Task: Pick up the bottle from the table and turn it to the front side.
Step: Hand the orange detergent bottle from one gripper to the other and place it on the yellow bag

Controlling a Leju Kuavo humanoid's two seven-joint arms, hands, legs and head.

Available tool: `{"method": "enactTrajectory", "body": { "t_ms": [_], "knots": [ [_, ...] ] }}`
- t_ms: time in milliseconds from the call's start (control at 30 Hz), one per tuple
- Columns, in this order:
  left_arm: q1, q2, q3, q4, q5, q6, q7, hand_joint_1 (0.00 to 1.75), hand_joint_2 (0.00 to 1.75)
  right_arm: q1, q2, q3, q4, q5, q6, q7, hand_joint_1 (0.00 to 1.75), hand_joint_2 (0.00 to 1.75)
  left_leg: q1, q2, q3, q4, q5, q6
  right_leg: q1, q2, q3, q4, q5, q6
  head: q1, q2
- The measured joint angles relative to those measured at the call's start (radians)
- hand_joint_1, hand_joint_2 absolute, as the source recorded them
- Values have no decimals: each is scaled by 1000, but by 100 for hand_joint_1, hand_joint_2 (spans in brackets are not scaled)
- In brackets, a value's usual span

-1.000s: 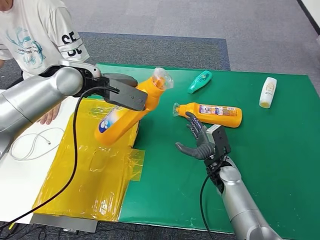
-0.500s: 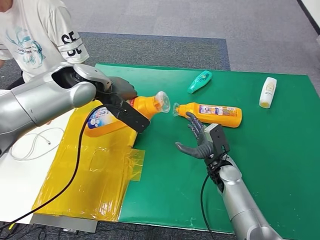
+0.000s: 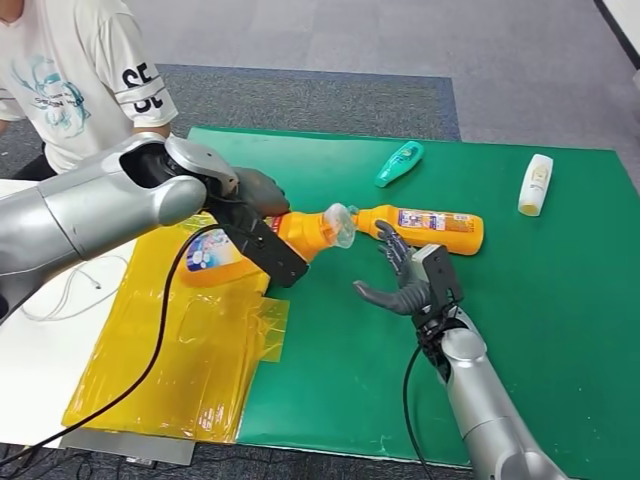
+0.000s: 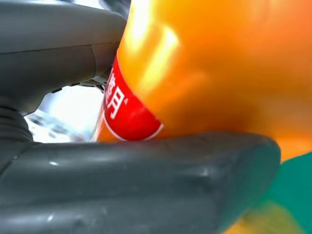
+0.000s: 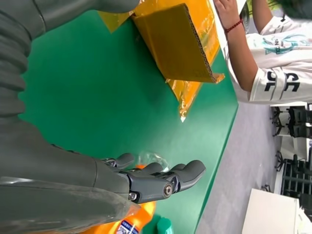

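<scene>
My left hand (image 3: 260, 205) grips an orange bottle (image 3: 249, 245) with a clear cap (image 3: 341, 224) and a blue-and-white label. The bottle lies almost level, well above the seam between the yellow sheet and the green mat. In the left wrist view the orange bottle (image 4: 221, 68) sits pressed between the thumb and the fingers (image 4: 147, 180), its red label band showing. My right hand (image 3: 396, 275) hovers open over the green mat (image 3: 528, 320), fingers spread, just in front of a second orange bottle (image 3: 423, 228) that lies flat. In the right wrist view the right hand's fingers (image 5: 162, 178) are stretched out, holding nothing.
A teal bottle (image 3: 399, 163) and a white bottle (image 3: 536, 184) lie at the far side of the mat. A yellow plastic sheet (image 3: 181, 350) covers cardboard at the left. A person in a white shirt (image 3: 75, 70) sits at the far left, hand on the table. A white cable (image 3: 68, 285) lies nearby.
My left hand has lowered and tipped the orange bottle from a raised slant to nearly level, its cap now close to the second bottle's cap. The right hand has barely moved.
</scene>
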Motion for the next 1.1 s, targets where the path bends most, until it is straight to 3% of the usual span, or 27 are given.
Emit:
{"method": "enactTrajectory", "body": {
  "t_ms": [167,500,900,1100],
  "knots": [
    [-13,-3,0,-13,344,-121,52,175,0,-19,8,0,2,-10,10,2,0,175,0,0,0,0,0,0,0,0,0,0,0,0,0,0],
    [-51,19,0,-35,568,-220,149,175,0,-54,20,11,8,-38,12,13,0,175,0,0,0,0,1,-1,0,0,0,1,0,0,0,0],
    [-52,28,-6,-48,512,-269,236,175,0,-72,25,26,17,-50,2,17,0,175,0,0,0,0,1,-1,0,0,0,1,0,0,0,0],
    [-33,29,-8,-50,347,-264,179,175,0,-74,25,29,17,-48,-10,23,0,175,0,0,0,0,1,-1,0,0,0,1,0,0,0,0]
  ]
}}
